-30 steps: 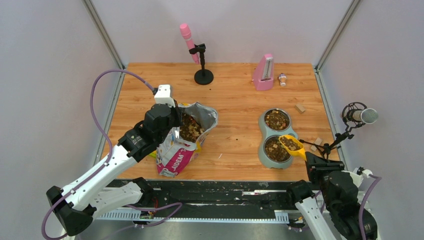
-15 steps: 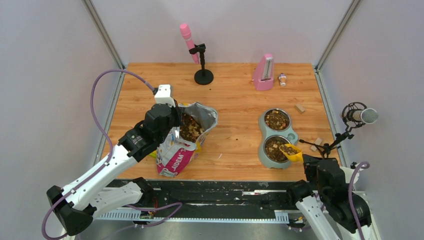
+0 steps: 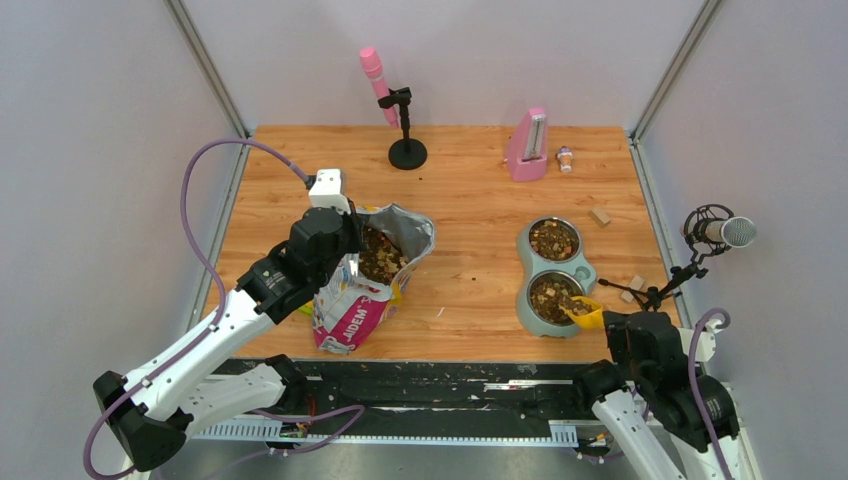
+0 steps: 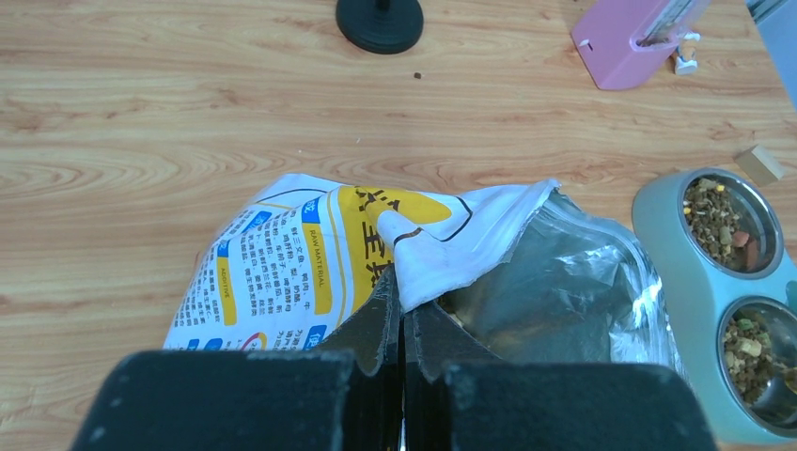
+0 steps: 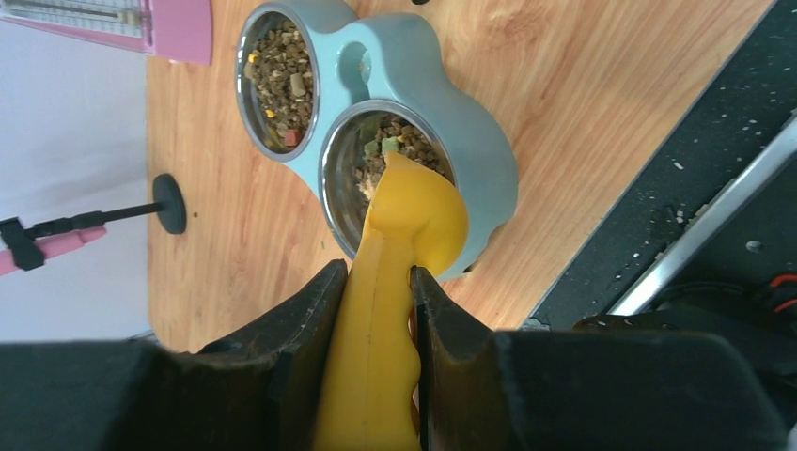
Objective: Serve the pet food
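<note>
The pet food (image 3: 378,256) fills the open printed bag (image 3: 352,305) left of centre; more lies in both bowls of the grey-green double feeder (image 3: 532,274). My left gripper (image 4: 402,296) is shut on the bag's torn rim (image 4: 442,254), holding it open. My right gripper (image 5: 374,277) is shut on the handle of the yellow scoop (image 5: 409,221). The scoop (image 3: 586,316) is tipped mouth-down over the near bowl (image 5: 390,160), where kibble (image 3: 548,294) shows. The far bowl (image 5: 277,80) also holds kibble.
A pink microphone on a black stand (image 3: 406,150) and a pink metronome (image 3: 527,145) stand at the back. Small wooden blocks (image 3: 600,216) lie right of the feeder. A grey microphone (image 3: 722,231) juts in at the right edge.
My right gripper has rolled the scoop from level and full to tipped down over the near bowl, drawing back slightly toward the table's front. The left arm and bag have not moved.
</note>
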Motion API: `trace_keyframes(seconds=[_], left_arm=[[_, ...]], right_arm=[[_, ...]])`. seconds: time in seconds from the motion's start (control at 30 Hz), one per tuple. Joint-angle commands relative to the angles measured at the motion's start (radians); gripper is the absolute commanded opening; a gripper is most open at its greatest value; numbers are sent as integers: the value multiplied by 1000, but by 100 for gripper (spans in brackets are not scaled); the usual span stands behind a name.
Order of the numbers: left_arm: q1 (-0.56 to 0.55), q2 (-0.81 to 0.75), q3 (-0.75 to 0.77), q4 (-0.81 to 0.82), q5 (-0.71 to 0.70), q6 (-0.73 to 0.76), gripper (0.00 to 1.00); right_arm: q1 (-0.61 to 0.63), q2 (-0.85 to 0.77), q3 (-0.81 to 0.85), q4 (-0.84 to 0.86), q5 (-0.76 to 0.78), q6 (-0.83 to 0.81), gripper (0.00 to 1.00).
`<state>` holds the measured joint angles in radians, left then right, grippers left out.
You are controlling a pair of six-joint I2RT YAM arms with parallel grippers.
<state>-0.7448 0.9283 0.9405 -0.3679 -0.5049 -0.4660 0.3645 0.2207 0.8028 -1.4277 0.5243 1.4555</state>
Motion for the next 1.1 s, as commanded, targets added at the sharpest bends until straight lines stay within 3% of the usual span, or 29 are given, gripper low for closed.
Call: trace_keyframes(seconds=[0.0, 0.5, 1.07], left_arm=[[-4, -16, 23, 70, -31, 6, 0], [-4, -14, 23, 70, -41, 9, 0], [-4, -24, 23, 65, -47, 9, 0]], right_arm=[[5, 64, 62, -14, 38, -30, 0], [4, 114, 101, -5, 75, -70, 0], [5, 177, 59, 166, 11, -179, 0]])
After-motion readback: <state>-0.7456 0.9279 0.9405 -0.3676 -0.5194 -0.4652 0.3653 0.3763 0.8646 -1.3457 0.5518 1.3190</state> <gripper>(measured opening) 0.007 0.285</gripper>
